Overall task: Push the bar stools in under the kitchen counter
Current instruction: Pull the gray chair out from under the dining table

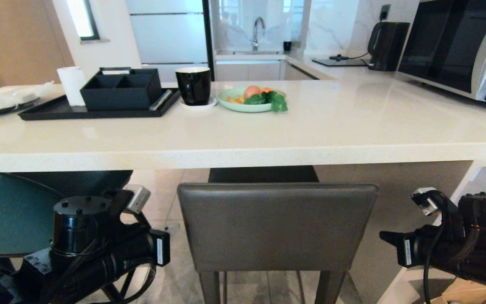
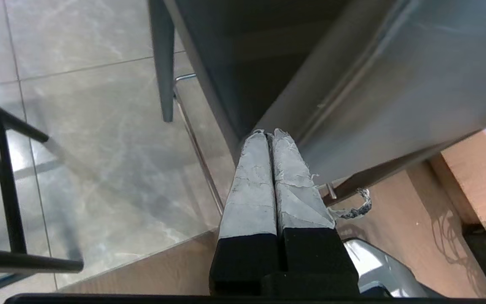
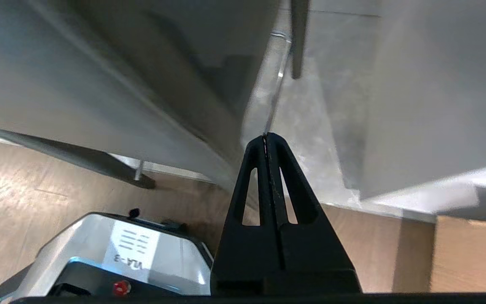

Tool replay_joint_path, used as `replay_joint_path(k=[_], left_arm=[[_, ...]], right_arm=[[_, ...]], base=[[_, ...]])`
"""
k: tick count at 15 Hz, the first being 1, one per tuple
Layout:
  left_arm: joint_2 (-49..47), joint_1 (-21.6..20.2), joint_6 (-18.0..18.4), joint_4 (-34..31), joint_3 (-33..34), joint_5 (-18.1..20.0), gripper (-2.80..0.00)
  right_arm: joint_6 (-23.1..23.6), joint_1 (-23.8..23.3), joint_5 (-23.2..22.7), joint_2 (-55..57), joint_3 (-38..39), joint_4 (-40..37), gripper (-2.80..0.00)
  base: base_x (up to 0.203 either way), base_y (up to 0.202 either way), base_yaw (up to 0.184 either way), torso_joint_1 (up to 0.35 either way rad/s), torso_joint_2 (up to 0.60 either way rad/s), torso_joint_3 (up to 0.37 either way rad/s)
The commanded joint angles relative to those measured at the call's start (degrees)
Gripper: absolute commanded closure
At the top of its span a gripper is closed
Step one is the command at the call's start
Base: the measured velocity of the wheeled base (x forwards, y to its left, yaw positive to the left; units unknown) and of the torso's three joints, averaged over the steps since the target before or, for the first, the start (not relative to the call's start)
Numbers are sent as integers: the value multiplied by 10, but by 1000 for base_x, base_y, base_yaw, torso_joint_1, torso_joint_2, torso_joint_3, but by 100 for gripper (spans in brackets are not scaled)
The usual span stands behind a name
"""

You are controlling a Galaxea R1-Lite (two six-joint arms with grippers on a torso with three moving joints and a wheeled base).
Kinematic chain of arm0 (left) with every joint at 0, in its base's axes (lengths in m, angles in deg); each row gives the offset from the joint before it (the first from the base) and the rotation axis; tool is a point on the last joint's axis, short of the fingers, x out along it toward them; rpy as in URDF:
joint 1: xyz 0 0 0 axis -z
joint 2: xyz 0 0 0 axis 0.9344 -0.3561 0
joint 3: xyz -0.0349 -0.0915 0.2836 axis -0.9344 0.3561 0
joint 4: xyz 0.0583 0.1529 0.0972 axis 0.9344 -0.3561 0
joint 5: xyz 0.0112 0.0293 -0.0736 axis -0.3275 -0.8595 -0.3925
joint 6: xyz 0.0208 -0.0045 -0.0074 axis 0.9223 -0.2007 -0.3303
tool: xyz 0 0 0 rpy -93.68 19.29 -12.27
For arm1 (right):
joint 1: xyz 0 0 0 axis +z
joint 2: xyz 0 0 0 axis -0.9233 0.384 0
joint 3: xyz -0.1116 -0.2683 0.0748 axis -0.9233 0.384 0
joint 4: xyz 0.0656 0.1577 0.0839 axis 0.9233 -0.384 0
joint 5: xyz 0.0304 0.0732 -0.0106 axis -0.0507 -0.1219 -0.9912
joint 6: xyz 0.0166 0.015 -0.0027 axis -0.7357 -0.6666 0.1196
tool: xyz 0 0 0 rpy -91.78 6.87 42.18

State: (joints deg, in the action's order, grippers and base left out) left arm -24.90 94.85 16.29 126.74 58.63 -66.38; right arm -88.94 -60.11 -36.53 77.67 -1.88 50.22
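Nearest, the left gripper (image 2: pixel 268 137) and right gripper (image 3: pixel 265 137) flank the boxy dark grey stool with its rectangular back (image 1: pixel 276 226), both sets of jaws pressed together and pinching nothing. The 2 tips sit close to the stool's sides; contact is unclear. Left of it stands the teal leather stool with a rounded back (image 1: pixel 2 211). Both stools are partly under the thick glossy white stone counter (image 1: pixel 310 143). Farther back on the counter sit a black tray (image 1: pixel 57 112), a black mug (image 1: pixel 193 85) and a pale green plate of food (image 1: pixel 236 105).
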Motion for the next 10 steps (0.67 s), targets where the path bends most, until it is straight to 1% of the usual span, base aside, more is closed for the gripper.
replay_joint_path(k=[1, 3, 6, 7, 8, 9, 10], left_arm=[[-3, 4, -2, 3, 0, -1, 0], [6, 7, -2, 3, 1, -2, 0], [51, 6, -7, 1, 28, -3, 0], [53, 6, -8, 1, 40, -9, -280], [50, 5, -8, 1, 49, -16, -280], [52, 4, -9, 3, 64, -15, -280], [56, 6, -9, 16, 81, -4, -280]], right_arm=[[-3, 18, 6, 10, -4, 12, 0], [-4, 24, 25, 9, 2, 30, 0], [-6, 20, 39, -28, 45, 36, 0], [-9, 18, 40, -31, 57, 37, -280], [-27, 18, 39, -32, 58, 37, -280], [-36, 17, 37, -29, 59, 43, -280], [-39, 11, 35, -23, 60, 57, -280]], base=[[0, 0, 0, 0, 0, 0], [0, 0, 0, 0, 0, 0], [0, 0, 0, 0, 0, 0], [0, 0, 0, 0, 0, 0], [0, 0, 0, 0, 0, 0], [0, 0, 0, 0, 0, 0], [0, 0, 0, 0, 0, 0]])
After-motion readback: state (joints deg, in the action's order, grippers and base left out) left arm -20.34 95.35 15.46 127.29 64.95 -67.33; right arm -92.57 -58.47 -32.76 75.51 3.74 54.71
